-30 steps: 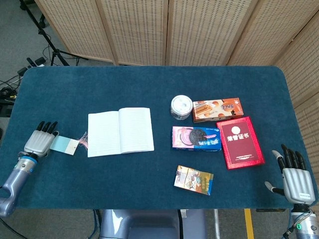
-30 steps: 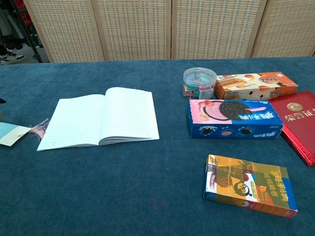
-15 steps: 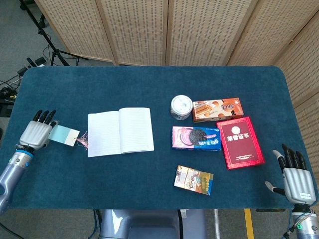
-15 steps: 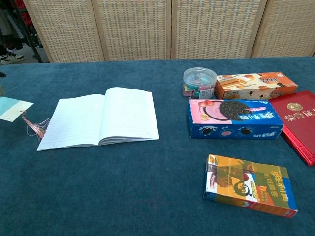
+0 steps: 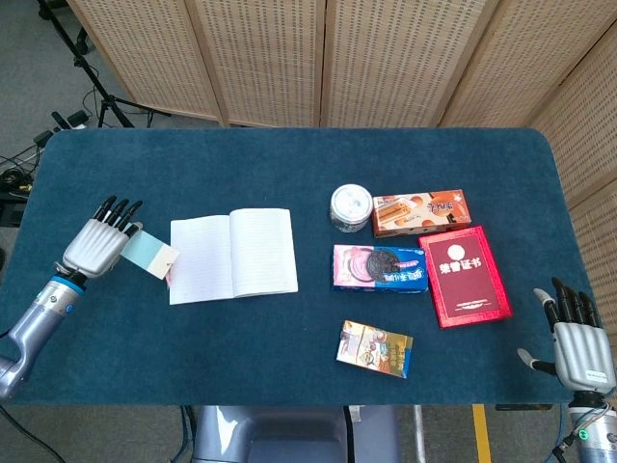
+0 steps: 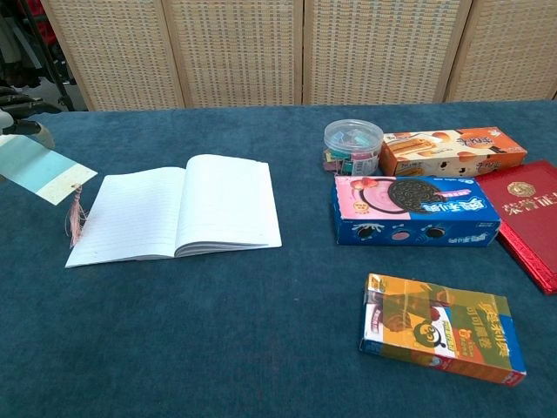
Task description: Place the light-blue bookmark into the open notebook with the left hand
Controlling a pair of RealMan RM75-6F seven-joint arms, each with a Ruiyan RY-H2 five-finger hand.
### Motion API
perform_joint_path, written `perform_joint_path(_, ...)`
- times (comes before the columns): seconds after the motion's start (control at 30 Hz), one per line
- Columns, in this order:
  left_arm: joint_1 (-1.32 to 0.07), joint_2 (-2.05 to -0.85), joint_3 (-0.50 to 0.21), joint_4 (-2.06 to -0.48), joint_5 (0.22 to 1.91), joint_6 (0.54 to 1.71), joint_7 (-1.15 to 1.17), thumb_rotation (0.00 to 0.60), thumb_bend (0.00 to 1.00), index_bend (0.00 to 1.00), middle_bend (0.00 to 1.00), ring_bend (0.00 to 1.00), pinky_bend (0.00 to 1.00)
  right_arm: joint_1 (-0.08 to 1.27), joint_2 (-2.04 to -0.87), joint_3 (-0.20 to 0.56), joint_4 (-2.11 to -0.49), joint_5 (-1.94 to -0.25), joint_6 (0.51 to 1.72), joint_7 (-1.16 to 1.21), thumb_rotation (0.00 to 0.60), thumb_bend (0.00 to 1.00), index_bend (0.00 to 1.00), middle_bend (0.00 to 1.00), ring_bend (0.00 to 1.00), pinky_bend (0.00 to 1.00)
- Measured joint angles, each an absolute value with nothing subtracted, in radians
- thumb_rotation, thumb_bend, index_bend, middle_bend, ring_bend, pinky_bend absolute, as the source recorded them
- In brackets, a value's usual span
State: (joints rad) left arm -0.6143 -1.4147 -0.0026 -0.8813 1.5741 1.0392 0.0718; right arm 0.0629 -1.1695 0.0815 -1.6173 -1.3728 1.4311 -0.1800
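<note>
While my left robot hand (image 5: 96, 248) grips the light-blue bookmark (image 5: 149, 254) at frame left, I should carry it level over the open notebook (image 5: 232, 255), tassel (image 6: 76, 212) trailing clear.

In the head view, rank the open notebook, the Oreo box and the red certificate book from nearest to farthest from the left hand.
From the left hand, which holds the light-blue bookmark:
1. Open notebook, just to its right, mid-table.
2. Oreo box, right of the notebook, past the table's middle.
3. Red certificate book, farthest, right of the Oreo box.
</note>
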Motion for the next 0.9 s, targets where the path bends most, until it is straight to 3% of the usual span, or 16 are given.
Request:
perform_joint_path(0.33,-0.669,-1.469,0.03,-0.75,1.681,1.143,-0.057,0.6,0.29,0.39,0.0,0.0,0.0,0.077,-1.181,0.1,-1.602,-1.318,1.399,-0.195,0.6,0.1,0.12,0.0,0.0,0.0)
perform_joint_path(0.7,-0.711,-1.439,0.045,-0.886,1.749,1.218,-0.009,0.6,0.29,0.38,0.0,0.0,0.0,0.066,-1.175,0.093,-1.604,-1.327,1.418,-0.182,0.6,0.1,0.12,0.0,0.0,0.0)
perform_joint_path(0.9,-0.725,-1.428,0.062,-0.898,1.763,1.204,0.001,0.6,0.29,0.39,0.0,0.0,0.0,0.062,-1.169,0.096,-1.604,-1.327,1.422,-0.17,0.6,0.1,0.12,0.0,0.0,0.0)
